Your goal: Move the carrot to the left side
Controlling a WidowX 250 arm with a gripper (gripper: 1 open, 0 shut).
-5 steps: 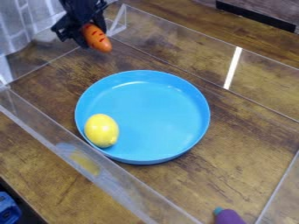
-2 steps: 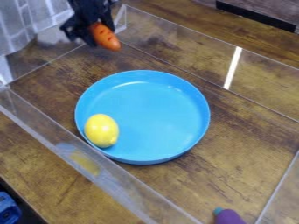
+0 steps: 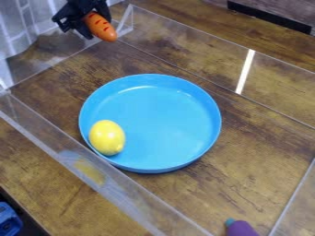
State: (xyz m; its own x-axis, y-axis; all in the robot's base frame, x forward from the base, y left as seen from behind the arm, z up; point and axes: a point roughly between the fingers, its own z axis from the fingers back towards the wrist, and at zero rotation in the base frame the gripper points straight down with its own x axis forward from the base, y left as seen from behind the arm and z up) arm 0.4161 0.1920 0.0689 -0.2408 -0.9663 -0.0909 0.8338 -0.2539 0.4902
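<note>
A dark robot gripper (image 3: 84,20) pinches an orange carrot (image 3: 101,27) at the far left corner of the wooden bench (image 3: 185,51), just inside the clear plastic wall (image 3: 28,66). The carrot tilts, its orange body pointing toward the blue plate (image 3: 172,124) and its top end between the gripper's fingers; whether it touches the wood cannot be told. Nearer the middle of the bench, a yellow lemon (image 3: 107,137) rests inside the plate by its left rim. A purple object (image 3: 239,228) with a teal top sits at the near edge, right of the plate.
</note>
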